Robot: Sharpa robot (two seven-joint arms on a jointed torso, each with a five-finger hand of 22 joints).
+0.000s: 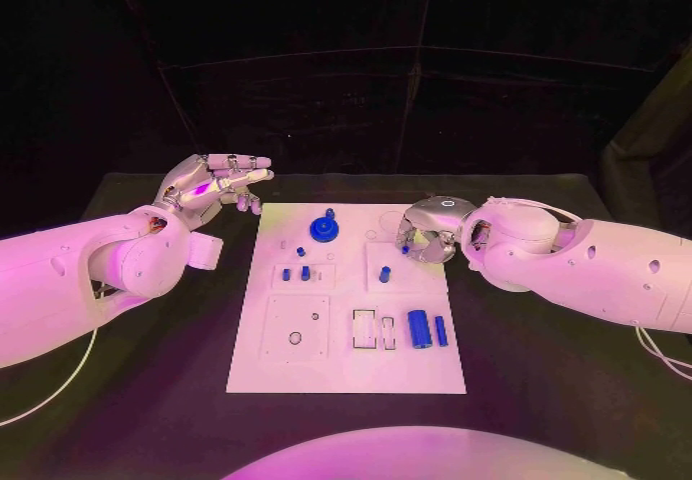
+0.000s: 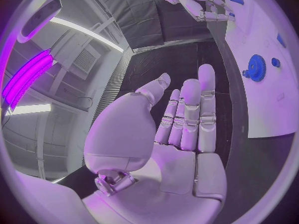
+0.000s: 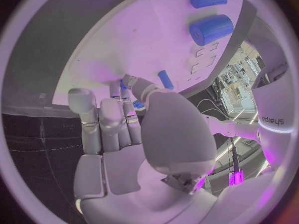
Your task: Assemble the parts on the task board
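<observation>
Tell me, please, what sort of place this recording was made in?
Probably a robotics lab or demo booth: a black table against a dark backdrop holds a white task board with small blue parts, under ceiling strip lights.

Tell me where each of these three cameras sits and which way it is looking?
Head view: on the robot's head, looking down at the task board; both arms show, left robot hand and right robot hand.
Left wrist view: behind the left robot hand, looking past its open palm and fingers toward the board's edge.
Right wrist view: behind the right robot hand, over the board; a small blue part by its fingertips.
Shared: the blue gear shows in the head and left wrist views.
</observation>
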